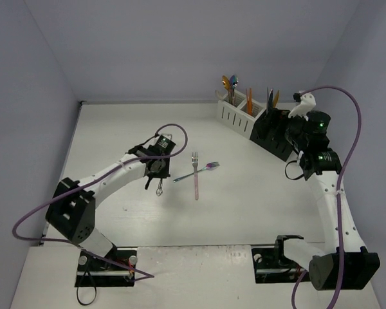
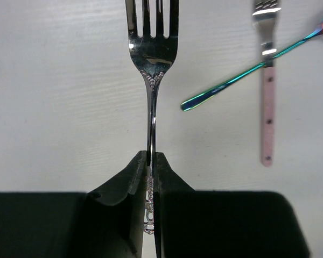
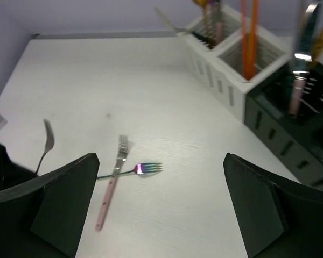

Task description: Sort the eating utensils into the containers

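Observation:
My left gripper (image 2: pixel 151 157) is shut on the ornate handle of a silver fork (image 2: pixel 151 54), tines pointing away; from above the gripper (image 1: pixel 159 175) hangs over the table's middle left. To its right a pink-handled fork (image 1: pixel 196 190) and an iridescent fork (image 1: pixel 209 167) lie crossed on the table, also visible as the pink fork (image 2: pixel 267 118) and iridescent fork (image 2: pixel 231 86). The white container (image 1: pixel 235 116) and black container (image 1: pixel 270 135) stand at the back right with utensils upright in them. My right gripper (image 3: pixel 160 157) is open and empty beside the black container (image 3: pixel 282 134).
Purple-grey walls close the table on the left, back and right. A purple cable loops from each arm. The right arm (image 1: pixel 328 187) stands close against the black container's near end. The white container (image 3: pixel 220 80) holds orange and gold utensils.

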### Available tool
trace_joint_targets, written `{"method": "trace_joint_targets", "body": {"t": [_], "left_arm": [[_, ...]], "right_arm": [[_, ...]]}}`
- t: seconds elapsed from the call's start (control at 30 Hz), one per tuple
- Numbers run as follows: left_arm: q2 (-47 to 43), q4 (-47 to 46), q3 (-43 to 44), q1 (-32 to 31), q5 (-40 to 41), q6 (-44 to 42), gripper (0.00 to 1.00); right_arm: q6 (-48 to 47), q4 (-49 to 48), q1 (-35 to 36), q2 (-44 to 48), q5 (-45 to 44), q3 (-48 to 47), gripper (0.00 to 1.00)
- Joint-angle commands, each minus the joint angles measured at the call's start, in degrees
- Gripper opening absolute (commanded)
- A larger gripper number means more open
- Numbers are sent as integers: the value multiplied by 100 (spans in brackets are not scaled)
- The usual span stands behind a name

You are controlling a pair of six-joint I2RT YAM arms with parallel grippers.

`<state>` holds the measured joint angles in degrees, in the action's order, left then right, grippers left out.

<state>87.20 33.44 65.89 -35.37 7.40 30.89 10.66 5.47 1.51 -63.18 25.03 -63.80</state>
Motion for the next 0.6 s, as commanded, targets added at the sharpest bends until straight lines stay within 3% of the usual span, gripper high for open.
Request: {"method": "trace_joint_targets", "body": {"t": [0.0, 0.3, 0.57], "left_arm": [[-827, -733, 302, -108, -471, -708, 0], [-1531, -1477, 434, -855, -902, -1455, 0], [-1575, -1534, 670, -1244, -828, -1428, 0]], "right_arm": [[111, -354, 671, -269, 708, -472, 99], [120, -411, 2164, -921, 127, -934, 99], [76, -459, 3038, -1389, -550, -1258, 95]]}}
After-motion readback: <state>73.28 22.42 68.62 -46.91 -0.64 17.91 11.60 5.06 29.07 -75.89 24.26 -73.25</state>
